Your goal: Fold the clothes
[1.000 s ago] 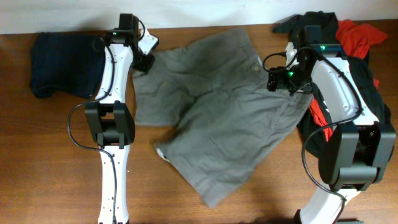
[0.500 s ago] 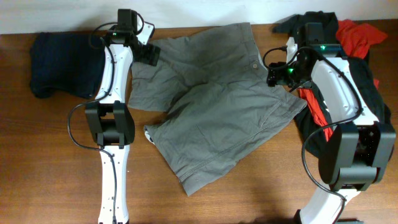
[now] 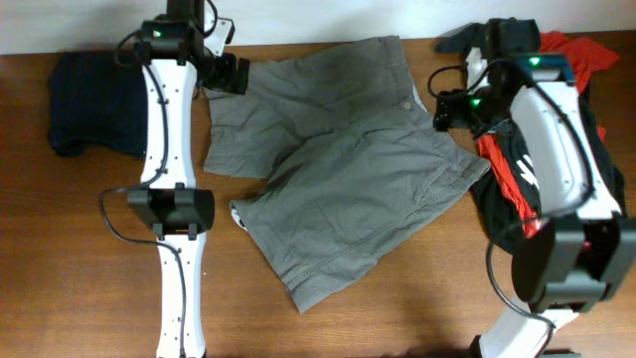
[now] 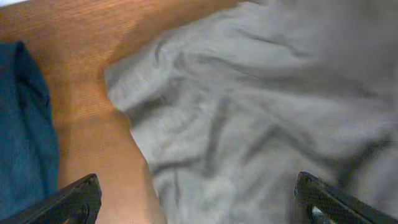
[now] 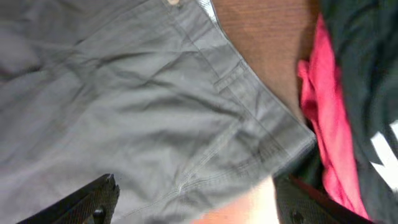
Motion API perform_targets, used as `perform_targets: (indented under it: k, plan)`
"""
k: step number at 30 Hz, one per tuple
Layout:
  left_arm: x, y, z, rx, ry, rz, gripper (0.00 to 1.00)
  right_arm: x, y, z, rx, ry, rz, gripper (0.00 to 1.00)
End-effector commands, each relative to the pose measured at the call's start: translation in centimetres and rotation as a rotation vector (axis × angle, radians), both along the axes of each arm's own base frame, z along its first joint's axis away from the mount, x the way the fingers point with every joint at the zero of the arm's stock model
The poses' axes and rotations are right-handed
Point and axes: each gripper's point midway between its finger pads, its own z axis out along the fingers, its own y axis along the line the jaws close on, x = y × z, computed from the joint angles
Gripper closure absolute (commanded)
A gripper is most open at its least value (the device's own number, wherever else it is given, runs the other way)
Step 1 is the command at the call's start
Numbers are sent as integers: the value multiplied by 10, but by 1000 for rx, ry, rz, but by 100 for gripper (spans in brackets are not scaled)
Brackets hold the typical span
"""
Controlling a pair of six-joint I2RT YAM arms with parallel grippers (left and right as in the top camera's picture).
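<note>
Grey shorts (image 3: 338, 169) lie spread and wrinkled across the middle of the table. My left gripper (image 3: 231, 75) hovers open over their back-left corner. In the left wrist view its dark fingertips (image 4: 68, 202) stand wide apart above the shorts (image 4: 261, 106), with nothing between them. My right gripper (image 3: 449, 109) is open over the shorts' right edge, by the waistband. Seen from the right wrist, the shorts (image 5: 124, 93) and their stitched hem lie below the spread fingers (image 5: 99, 199), untouched.
A folded navy garment (image 3: 94, 99) lies at the back left and shows in the left wrist view as dark blue cloth (image 4: 25, 137). A pile of black and red clothes (image 3: 566, 70) sits at the right under my right arm, its red cloth (image 5: 329, 137) beside the shorts.
The shorts were dragged toward the back left and flattened out. My left gripper then opened, let go of their corner and lifted away. My right gripper shifted slightly.
</note>
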Motion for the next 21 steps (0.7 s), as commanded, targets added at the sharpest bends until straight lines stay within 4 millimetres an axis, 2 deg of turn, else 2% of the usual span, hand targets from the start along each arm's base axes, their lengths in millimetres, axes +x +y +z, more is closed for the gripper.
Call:
perform_targets:
  k: [1, 5, 8, 14, 18, 21]
  plan:
    - [-23, -30, 57, -48, -66, -48, 1, -12, 1, 56, -6, -100, -8, 14]
    - [-45, -51, 66, -40, -32, -96, 1, -35, -1, 80, -20, -111, -15, 14]
    - [-54, -67, 73, -42, -37, -129, 1, -54, -6, 98, -35, -131, -69, 14]
    - [-66, -80, 103, -61, -91, -139, 1, -88, -11, 125, -49, -159, -132, 14]
    - [-74, -83, 120, -91, -108, -106, 1, -114, -15, 134, -65, -144, -171, 14]
    - [-81, -91, 124, -96, -102, -114, 1, -128, -20, 135, -93, -122, -184, 14]
